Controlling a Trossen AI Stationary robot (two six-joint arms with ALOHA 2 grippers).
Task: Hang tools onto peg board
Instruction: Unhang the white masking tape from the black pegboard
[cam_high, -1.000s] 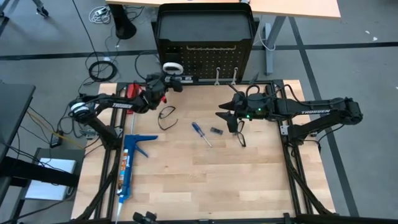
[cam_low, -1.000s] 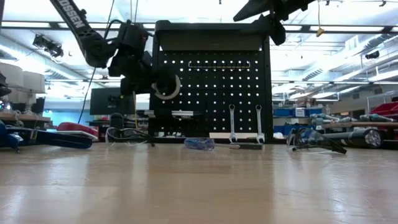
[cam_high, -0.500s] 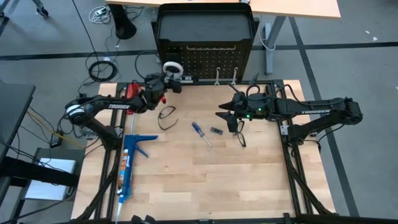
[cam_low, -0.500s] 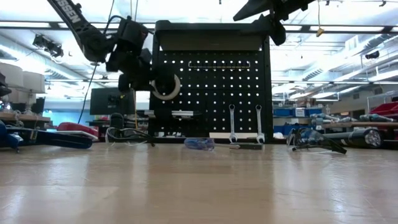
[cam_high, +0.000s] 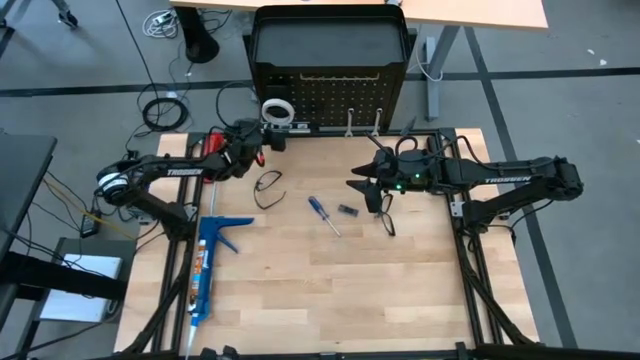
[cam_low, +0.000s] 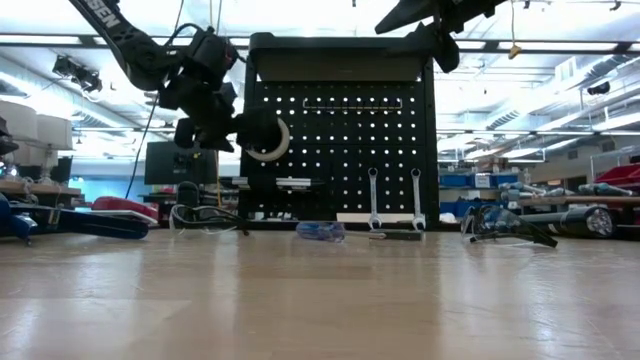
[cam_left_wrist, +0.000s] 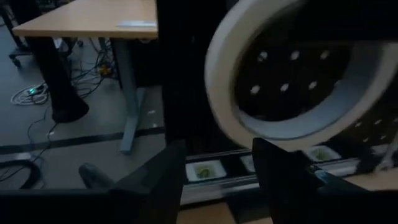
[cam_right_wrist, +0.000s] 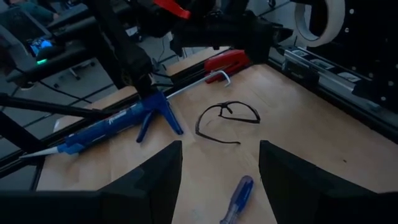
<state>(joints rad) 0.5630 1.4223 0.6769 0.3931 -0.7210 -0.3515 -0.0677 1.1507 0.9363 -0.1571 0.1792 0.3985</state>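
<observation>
Clearly the tape roll is not in hand: it sits against the upper left of the peg board, seemingly on a peg. The left hand is just beside it with fingers apart, no longer gripping. The right hand hovers open over the counter, near the screwdriver. Next, probably, the left arm should back straight off without snagging the roll, then fetch the glasses.

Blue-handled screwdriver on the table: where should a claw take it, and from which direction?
Grip the blue handle, the thickest part, coming straight down from above. The screwdriver lies flat and diagonal on the table, so set the fingers across the handle. Nothing touches it; the thin shaft would probably slip.
</observation>
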